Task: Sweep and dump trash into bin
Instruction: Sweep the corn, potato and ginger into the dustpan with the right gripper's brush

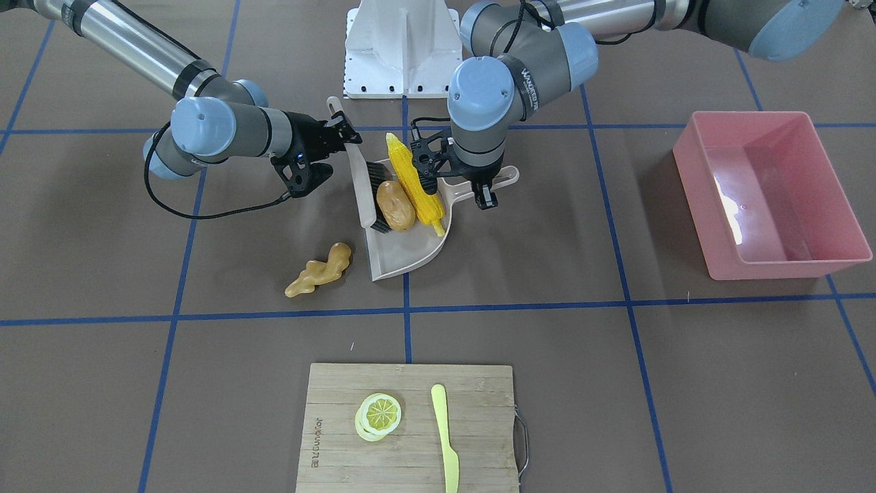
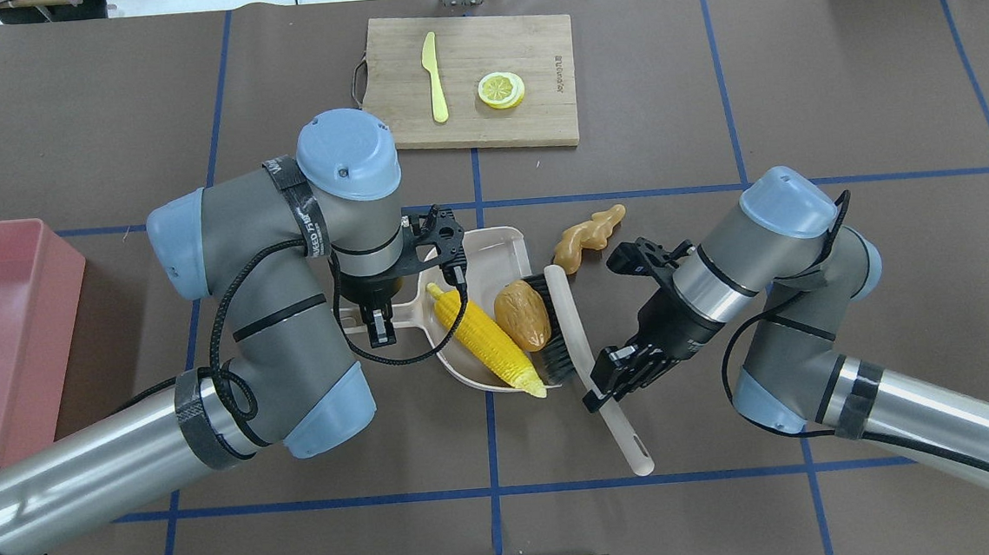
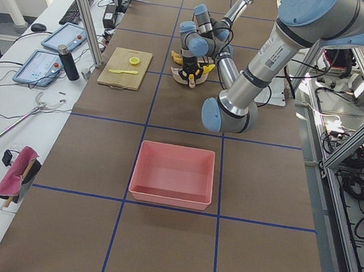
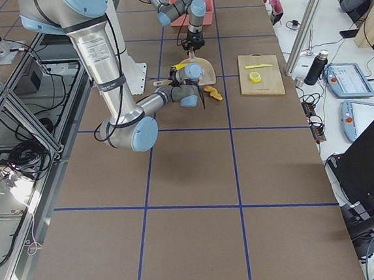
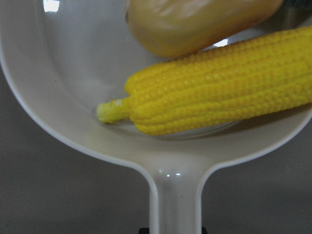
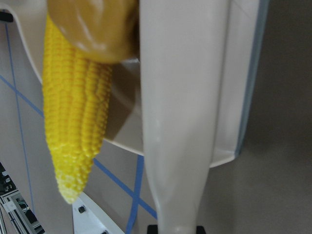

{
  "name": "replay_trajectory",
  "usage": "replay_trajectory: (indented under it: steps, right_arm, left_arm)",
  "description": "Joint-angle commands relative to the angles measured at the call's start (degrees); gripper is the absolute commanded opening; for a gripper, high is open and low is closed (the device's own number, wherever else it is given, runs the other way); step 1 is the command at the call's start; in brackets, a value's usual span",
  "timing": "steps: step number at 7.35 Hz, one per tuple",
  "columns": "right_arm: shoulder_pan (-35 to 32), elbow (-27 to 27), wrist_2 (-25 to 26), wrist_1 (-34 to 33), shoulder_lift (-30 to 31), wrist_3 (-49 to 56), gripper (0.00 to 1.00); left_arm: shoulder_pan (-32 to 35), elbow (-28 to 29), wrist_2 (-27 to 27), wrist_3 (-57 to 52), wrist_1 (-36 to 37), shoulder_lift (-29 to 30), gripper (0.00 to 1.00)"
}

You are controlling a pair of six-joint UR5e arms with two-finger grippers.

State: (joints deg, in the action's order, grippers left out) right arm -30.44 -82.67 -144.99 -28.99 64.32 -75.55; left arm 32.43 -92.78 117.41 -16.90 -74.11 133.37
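The beige dustpan [image 1: 404, 257] lies on the table, with my left gripper [image 1: 482, 193] shut on its handle [image 5: 178, 204]. Inside it, the yellow corn cob [image 1: 415, 185] and the brown potato-like lump [image 1: 395, 205] rest side by side. My right gripper [image 2: 604, 385] is shut on the handle of a beige brush [image 2: 572, 333]. The brush's dark bristles press against the lump at the pan's mouth. The tan ginger root [image 1: 320, 270] lies on the table just outside the pan, behind the brush. The empty pink bin [image 1: 701, 198] stands well off to my left.
A wooden cutting board [image 1: 335, 445] with a lemon slice [image 1: 378, 414] and a yellow knife [image 1: 445, 438] lies across the table from the robot. The white robot base [image 1: 404, 48] stands behind the dustpan. Blue tape lines cross the brown table.
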Motion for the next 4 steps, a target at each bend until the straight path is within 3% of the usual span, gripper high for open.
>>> replay_trajectory:
  steps: [1,4]
  right_arm:
    - [0.6,0.0,1.2,-1.1,-1.4,-1.2,0.0]
    - [-2.2,-0.6,-0.2,-2.5,-1.2,-1.3,0.0]
  left_arm:
    - [0.0,0.1,0.1,-0.1,-0.1,0.0,0.0]
    - [0.1,0.0,0.3,0.0,-0.4,-0.1,0.0]
